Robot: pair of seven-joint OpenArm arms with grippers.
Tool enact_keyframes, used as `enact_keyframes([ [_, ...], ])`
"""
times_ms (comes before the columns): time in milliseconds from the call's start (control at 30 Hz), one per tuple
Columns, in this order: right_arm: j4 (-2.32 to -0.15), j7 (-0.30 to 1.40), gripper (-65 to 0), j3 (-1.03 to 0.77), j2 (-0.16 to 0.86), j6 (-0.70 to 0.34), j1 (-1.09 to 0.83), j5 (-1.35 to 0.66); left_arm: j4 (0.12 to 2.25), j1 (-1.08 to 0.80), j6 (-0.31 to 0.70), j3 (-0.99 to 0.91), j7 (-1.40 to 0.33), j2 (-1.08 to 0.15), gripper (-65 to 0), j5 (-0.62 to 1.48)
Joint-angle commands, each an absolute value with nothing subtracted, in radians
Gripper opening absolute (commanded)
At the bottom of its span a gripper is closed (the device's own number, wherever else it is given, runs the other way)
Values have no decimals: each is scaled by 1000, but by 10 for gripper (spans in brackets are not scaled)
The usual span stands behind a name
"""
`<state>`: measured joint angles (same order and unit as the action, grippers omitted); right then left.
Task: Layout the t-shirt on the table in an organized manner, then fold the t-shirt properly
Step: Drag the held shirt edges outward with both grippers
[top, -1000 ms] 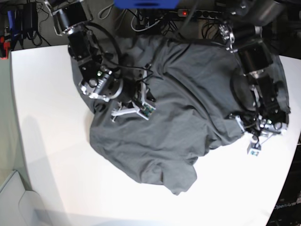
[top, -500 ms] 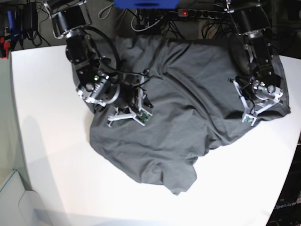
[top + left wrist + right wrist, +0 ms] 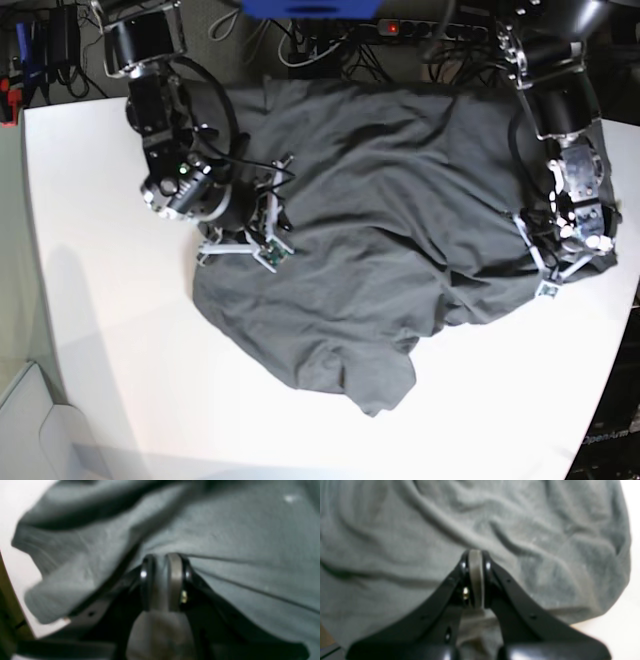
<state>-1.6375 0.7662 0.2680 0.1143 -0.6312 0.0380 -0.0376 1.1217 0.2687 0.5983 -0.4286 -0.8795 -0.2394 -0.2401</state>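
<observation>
The dark grey t-shirt (image 3: 380, 230) lies spread but wrinkled on the white table (image 3: 100, 330). Its near end is bunched into a lump (image 3: 375, 385). My left gripper (image 3: 546, 264) is at the shirt's right edge. In the left wrist view this left gripper (image 3: 161, 580) is shut on a fold of the t-shirt (image 3: 225, 542), with grey cloth pinched between its pads. My right gripper (image 3: 252, 238) is over the shirt's left part. The right wrist view shows the right gripper (image 3: 475, 580) shut, pads together, tips above the wrinkled t-shirt (image 3: 420, 530); no cloth shows between them.
Cables and a power strip (image 3: 400, 30) lie behind the table's far edge. A blue object (image 3: 310, 8) sits at the top. Bare white tabletop stretches to the left and along the front (image 3: 480, 420). The table's right edge (image 3: 625, 330) runs close to my left gripper.
My right gripper has slid left over the shirt. The left gripper swung back and then forward along the right edge, holding cloth. The shirt's upper part now lies flatter and wider.
</observation>
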Motion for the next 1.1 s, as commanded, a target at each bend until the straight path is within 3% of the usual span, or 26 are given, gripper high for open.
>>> enact_keyframes([
  [0,-1656,748,-650,260,114,-633,42,-50,1095,306,605,-426,-871,-242,-543,-231],
  [300,-1653,748,-650,239,113,-631,-13,-48,826,550,604,-424,-704,-243,-542,-277],
  [633,-1656,748,-650,166,110,-630,-15,-48,814,699,608,-424,-667,-236,-542,-320],
  [867,-1656,746,-650,104,110,-630,-10,-50,980,628,618,-426,-868,-216,-542,-318],
  [1067,-1655,746,-650,111,114,-634,38,-50,1274,360,618,-432,-975,-168,-543,-318],
])
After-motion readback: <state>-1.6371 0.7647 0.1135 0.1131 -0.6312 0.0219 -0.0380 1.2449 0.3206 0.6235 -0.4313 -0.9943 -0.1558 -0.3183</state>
